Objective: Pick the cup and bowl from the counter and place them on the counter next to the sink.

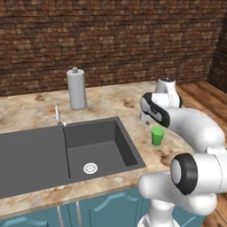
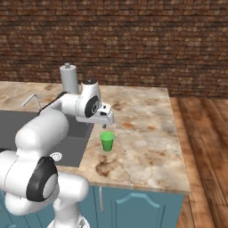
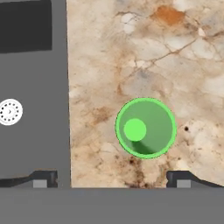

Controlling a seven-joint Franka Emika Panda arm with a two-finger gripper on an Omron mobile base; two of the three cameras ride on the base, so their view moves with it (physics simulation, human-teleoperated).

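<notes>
The small green cup (image 1: 157,136) (image 2: 107,141) (image 3: 145,127) stands upright on the marbled counter (image 1: 111,97) (image 2: 142,133) (image 3: 153,52), just right of the dark grey sink (image 1: 97,142) (image 2: 71,149) (image 3: 35,87). My gripper (image 1: 147,121) (image 2: 105,126) (image 3: 113,179) hangs a little above the cup, pointing down. It is open, with nothing between its fingertips (image 3: 181,179). The cup sits free, apart from both fingers. The bowl is out of view.
A tall grey cylinder with a knob (image 1: 76,88) (image 2: 69,78) stands behind the sink by the brick wall. A slim faucet (image 1: 57,115) (image 2: 30,100) rises at the sink's back edge. The counter ends to the right at a wooden floor (image 2: 200,133).
</notes>
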